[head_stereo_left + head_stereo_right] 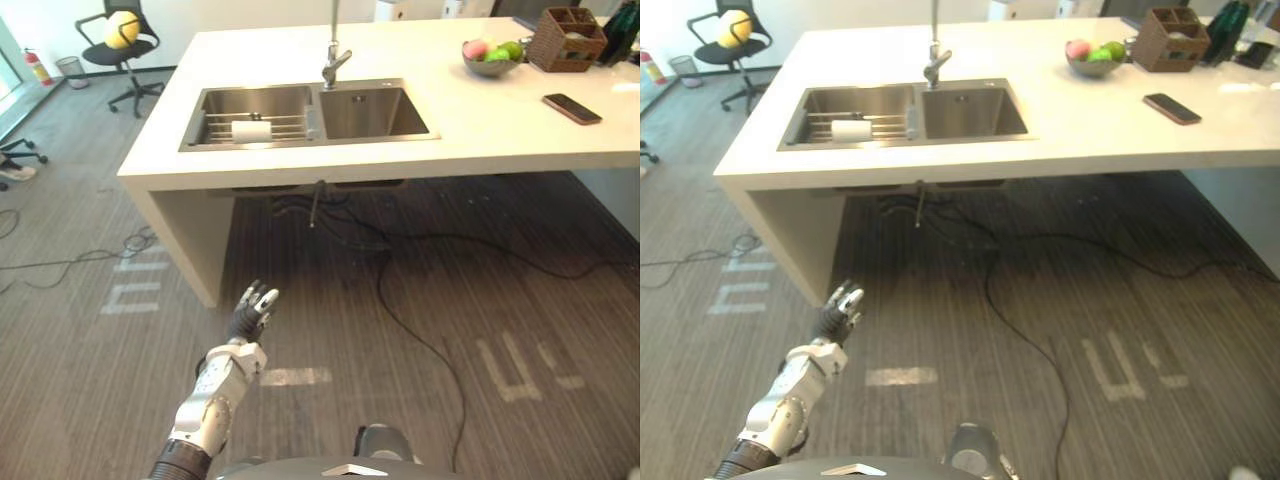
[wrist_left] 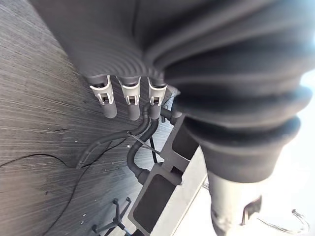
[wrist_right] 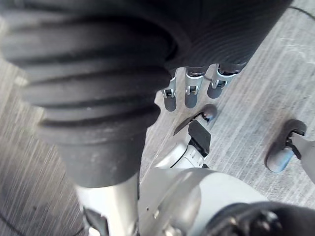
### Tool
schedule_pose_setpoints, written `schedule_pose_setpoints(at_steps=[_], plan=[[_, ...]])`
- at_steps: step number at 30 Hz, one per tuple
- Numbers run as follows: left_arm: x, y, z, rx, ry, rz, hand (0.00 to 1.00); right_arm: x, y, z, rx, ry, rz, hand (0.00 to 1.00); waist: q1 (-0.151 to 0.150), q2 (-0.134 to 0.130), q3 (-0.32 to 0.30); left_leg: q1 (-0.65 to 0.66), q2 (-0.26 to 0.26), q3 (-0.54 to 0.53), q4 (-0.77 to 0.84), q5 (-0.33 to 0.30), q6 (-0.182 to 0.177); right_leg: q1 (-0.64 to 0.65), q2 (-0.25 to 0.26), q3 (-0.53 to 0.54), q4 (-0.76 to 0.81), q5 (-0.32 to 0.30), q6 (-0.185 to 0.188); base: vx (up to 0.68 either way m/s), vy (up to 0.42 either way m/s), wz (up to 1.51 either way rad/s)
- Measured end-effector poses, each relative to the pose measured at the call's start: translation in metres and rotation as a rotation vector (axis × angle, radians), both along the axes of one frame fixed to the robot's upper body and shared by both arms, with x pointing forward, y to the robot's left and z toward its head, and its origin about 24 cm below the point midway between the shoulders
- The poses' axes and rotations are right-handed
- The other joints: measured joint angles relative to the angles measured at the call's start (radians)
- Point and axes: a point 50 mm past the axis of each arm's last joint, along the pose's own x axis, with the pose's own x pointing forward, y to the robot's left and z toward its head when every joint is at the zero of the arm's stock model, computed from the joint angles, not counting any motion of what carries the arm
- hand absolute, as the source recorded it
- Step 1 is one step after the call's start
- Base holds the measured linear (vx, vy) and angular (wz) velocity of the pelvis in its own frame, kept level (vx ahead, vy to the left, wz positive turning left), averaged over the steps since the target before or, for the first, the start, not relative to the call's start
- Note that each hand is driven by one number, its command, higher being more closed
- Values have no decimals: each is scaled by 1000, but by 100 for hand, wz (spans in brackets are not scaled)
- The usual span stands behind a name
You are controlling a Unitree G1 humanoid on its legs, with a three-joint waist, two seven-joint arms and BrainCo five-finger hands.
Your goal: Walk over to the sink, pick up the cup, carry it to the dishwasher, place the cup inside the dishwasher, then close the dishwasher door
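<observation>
A white cup (image 1: 251,130) lies on its side on a wire rack in the left basin of the steel double sink (image 1: 372,114), which is set in a white counter. A tall faucet (image 1: 334,62) stands behind the divider between the basins. My left hand (image 1: 250,312) is raised over the floor well short of the counter's front edge, fingers (image 2: 130,101) straight and holding nothing. My right hand (image 3: 191,96) hangs low above the floor, fingers straight, also holding nothing.
On the counter (image 1: 480,120) to the right sit a bowl of fruit (image 1: 491,56), a wicker basket (image 1: 566,38) and a phone (image 1: 572,108). Black cables (image 1: 400,300) trail across the floor under and before the counter. An office chair (image 1: 125,45) stands far left.
</observation>
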Motion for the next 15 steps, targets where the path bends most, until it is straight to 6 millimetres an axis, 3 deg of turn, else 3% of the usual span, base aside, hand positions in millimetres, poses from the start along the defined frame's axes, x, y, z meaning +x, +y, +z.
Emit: schedule_pose_setpoints(at_steps=[1, 2, 3, 4, 7, 8, 10, 12, 15], plan=[[1, 0, 2, 4, -11, -3, 0, 0, 0, 0, -3, -3, 1, 0, -1, 3, 8, 16, -1, -8, 3, -9, 9, -26, -1, 12, 46, 23, -2, 80, 3, 41], [1, 1, 3, 17, -15, 3, 0, -1, 0, 0, -1, -4, -3, 0, -1, 12, 13, 23, 19, -22, 14, -24, 6, -37, 29, 20, 20, -52, 24, 89, -5, 27], [1, 3, 4, 23, -19, 8, 0, 1, 1, 0, 0, -10, -2, 0, -3, 18, 12, 31, 29, -28, 15, -30, 4, -38, 47, 20, -24, -67, 26, 111, -29, 26], [4, 7, 9, 34, -39, 22, 0, 7, 4, 1, -6, -39, 8, 0, -3, 20, 11, 42, 43, -40, 12, -41, -3, -43, 81, 15, -163, -69, 31, 163, -99, 28], [14, 19, 33, 92, -144, 65, 0, 8, 8, 3, -37, -79, 5, 0, 1, 13, 12, 56, 75, -58, 14, -79, -45, -27, 135, 21, -607, 36, 40, 268, -184, 27], [17, 27, 48, 93, -206, 108, 0, 7, 6, 5, -69, -98, 18, 0, -1, 5, 14, 85, 86, -71, 20, -109, -65, -1, 138, 11, -662, 109, 48, 371, -232, 29], [18, 34, 70, 77, -299, 173, 0, 8, -1, 9, -133, -122, 51, 0, 1, 46, 17, 107, 134, -62, 31, -115, -74, 7, 151, -49, -597, 132, 48, 399, -215, 36], [16, 48, 100, 96, -452, 270, 0, 14, -3, 12, -161, -150, 66, 0, 12, 38, 19, 127, 146, -44, 42, -87, -75, 5, 122, -86, -504, 129, -6, 353, -211, 47], [-1, 69, 136, 161, -661, 521, 0, 27, -5, 15, -188, -206, 76, 0, 45, 43, -7, 95, 154, -51, 124, -9, -45, 10, 98, -124, -424, 33, -13, 305, -221, 39]])
